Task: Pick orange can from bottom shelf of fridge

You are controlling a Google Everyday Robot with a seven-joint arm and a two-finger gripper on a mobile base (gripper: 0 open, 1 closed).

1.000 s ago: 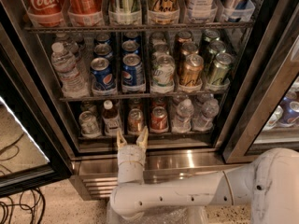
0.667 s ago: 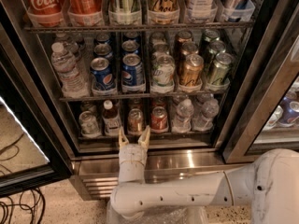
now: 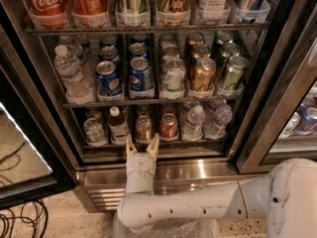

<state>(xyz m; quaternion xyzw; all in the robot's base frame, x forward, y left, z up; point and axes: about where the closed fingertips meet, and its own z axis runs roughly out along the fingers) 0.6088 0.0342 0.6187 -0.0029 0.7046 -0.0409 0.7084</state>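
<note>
Speckled beige floor (image 3: pixel 64 214) with a tangle of dark cables (image 3: pixel 15 221) lies at the foot of the fridge (image 3: pixel 198 172), whose door stands open on 3 visible wire tiers of drinks. On the bottom shelf (image 3: pixel 208 148) the orange can (image 3: pixel 143 128) stands upright in the front row, a red can (image 3: pixel 169 125) just beside it on one side and a small white-capped bottle (image 3: pixel 118 124) on the other; a silver can (image 3: pixel 94 131) sits further out, and 2 water bottles (image 3: pixel 196 121) fill the far end. The gripper (image 3: pixel 142 147) points up at the shelf's front edge directly before the orange can, its 2 pale fingers (image 3: pixel 130 148) spread wide with nothing between them (whether the tips touch the can is not clear). Its white arm (image 3: pixel 198 207) crosses low in front of the ribbed steel base. Pepsi cans (image 3: pixel 140 74) and a gold can (image 3: pixel 203 73) line the tier above.
</note>
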